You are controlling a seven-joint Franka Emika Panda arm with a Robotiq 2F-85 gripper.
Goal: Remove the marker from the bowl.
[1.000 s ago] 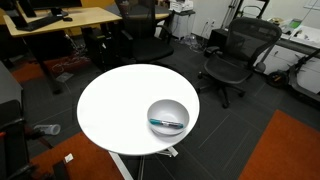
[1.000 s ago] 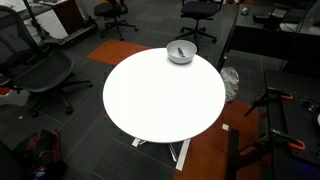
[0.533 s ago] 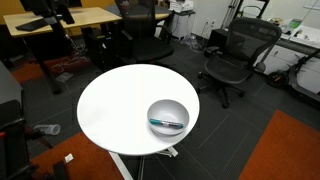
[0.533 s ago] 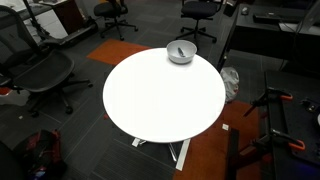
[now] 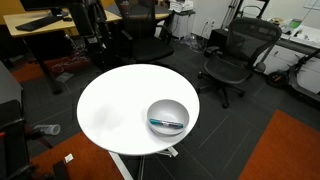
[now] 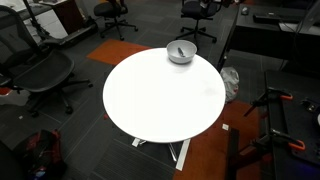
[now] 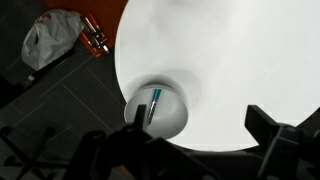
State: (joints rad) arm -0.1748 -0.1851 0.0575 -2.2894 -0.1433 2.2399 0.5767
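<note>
Teal marker (image 7: 152, 107) in bowl (image 7: 176, 106) — wrist view: gripper (image 7: 195, 150) spread.

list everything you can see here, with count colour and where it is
table: one, white, round, middle of the scene
bowl: one, shiny grey, on the table near its edge
marker: one, teal-blue, lying inside the bowl
office chairs: several, black, on the floor around the table
desk: one, wooden top, beyond the table
bag: one, pale, on the dark floor
gripper: one, dark, above the table, fingers wide apart, holding nothing
</note>
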